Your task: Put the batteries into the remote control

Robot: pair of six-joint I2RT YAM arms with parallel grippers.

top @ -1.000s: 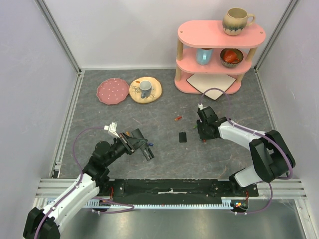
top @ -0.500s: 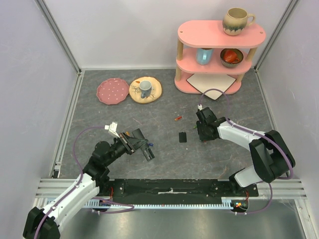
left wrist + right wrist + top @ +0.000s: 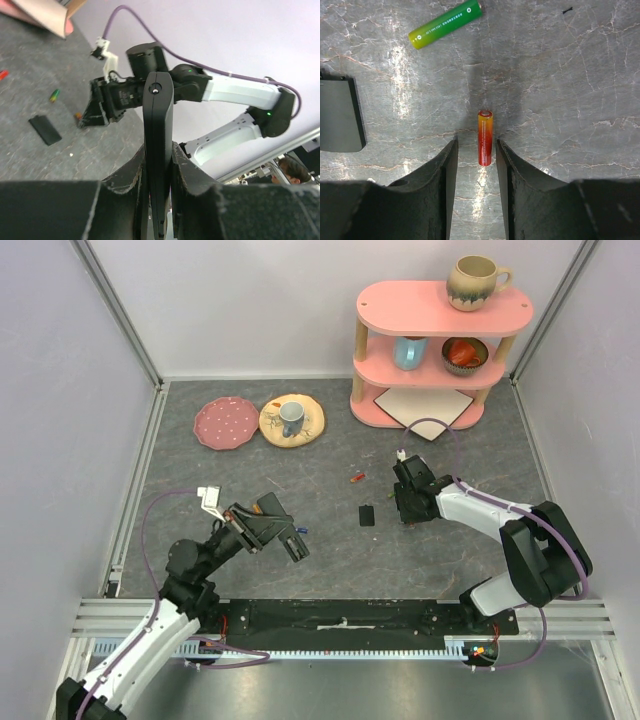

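Observation:
My left gripper is shut on the black remote control, which stands on edge between the pads and sticks out past them. From above, the left gripper holds the remote control over the near-left table. My right gripper is open, tips down at the table, straddling an orange-red battery with a gap on each side. A green battery lies further ahead to the left. A red battery lies apart, left of the right gripper.
A small black battery cover lies flat between the two grippers. A pink shelf with mugs and a bowl stands at the back right. Two plates, one bearing a mug, sit at the back left.
The left arm has risen and turned a little, the remote still in its grip. The right gripper's jaws have widened slightly around the orange-red battery.

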